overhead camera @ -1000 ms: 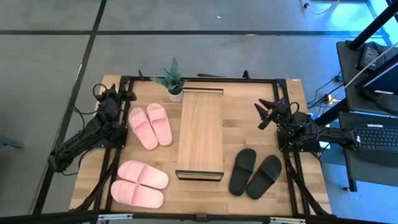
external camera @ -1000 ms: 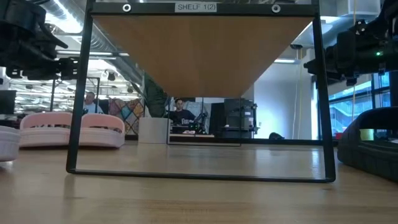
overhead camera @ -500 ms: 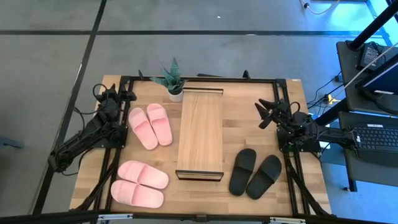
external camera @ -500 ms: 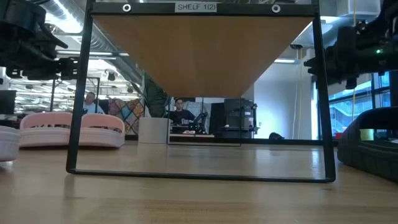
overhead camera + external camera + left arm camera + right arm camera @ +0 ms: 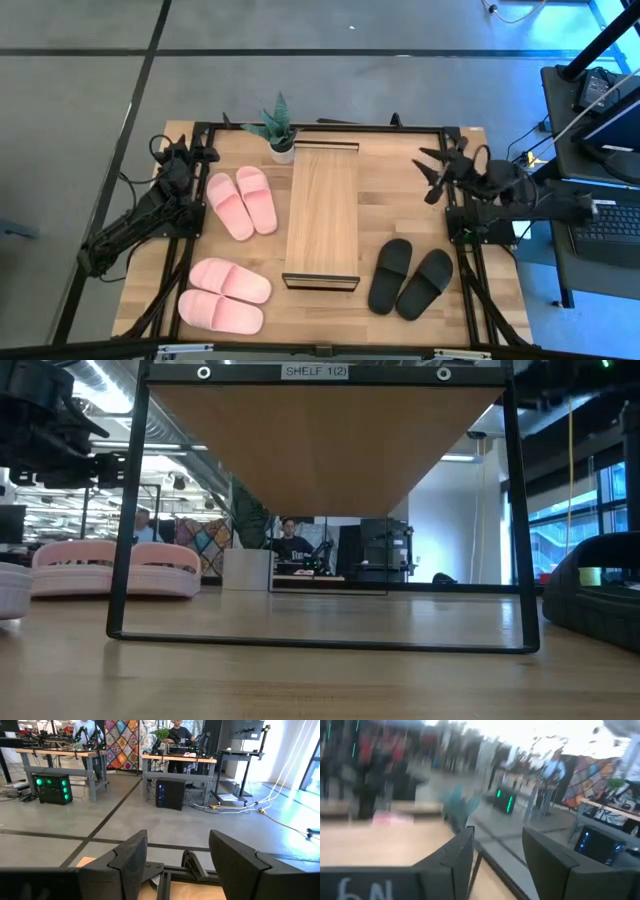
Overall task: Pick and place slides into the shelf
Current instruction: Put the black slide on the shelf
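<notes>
The shelf (image 5: pixel 322 216) with its light wood top stands in the table's middle; the low view looks under it (image 5: pixel 325 440). One pale pink pair (image 5: pixel 242 202) lies left of it toward the far side, the other pink pair (image 5: pixel 226 294) at the near left. The black pair (image 5: pixel 410 277) lies near right. My left gripper (image 5: pixel 203 153) is open and empty at the far left corner. My right gripper (image 5: pixel 432 170) is open and empty, raised at the far right.
A small potted plant (image 5: pixel 279 128) in a white pot stands at the far edge, just left of the shelf. A dark frame (image 5: pixel 320 128) runs around the table. A desk with a keyboard (image 5: pixel 606 222) stands off the table's right side. People show in the room behind.
My right arm has risen and swung toward the table's far edge, still partly in the low view at its top right; its wrist view is blurred with the motion. Its fingers stay open. The left arm and all the slides have kept still.
</notes>
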`<action>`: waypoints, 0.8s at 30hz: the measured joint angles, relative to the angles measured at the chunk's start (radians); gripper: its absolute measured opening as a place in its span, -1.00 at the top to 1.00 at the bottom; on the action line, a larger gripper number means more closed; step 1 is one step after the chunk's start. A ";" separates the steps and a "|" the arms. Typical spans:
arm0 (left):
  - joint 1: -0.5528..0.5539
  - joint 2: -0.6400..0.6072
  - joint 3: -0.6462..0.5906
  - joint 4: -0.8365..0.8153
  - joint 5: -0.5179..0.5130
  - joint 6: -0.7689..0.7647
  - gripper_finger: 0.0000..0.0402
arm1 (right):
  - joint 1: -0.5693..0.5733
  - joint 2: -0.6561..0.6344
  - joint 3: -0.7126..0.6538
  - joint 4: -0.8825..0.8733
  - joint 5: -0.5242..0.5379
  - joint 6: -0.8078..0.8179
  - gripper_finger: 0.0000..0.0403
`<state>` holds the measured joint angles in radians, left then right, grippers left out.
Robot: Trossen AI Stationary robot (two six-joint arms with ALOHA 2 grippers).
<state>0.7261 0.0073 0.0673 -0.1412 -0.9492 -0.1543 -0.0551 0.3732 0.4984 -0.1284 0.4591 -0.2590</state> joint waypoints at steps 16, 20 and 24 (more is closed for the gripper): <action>0.000 0.000 0.000 0.000 0.000 0.000 -0.02 | 0.377 0.774 0.730 -1.101 -0.075 0.612 0.16; 0.000 0.000 0.000 0.000 0.000 0.000 -0.02 | 0.486 0.881 0.786 -1.207 -0.188 0.919 0.16; 0.000 0.000 0.000 0.000 0.000 0.000 -0.02 | 0.585 0.968 0.808 -1.239 -0.266 1.193 0.16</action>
<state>0.7263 0.0073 0.0675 -0.1411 -0.9489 -0.1543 0.5295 1.3410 1.3067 -1.3670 0.1930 0.9337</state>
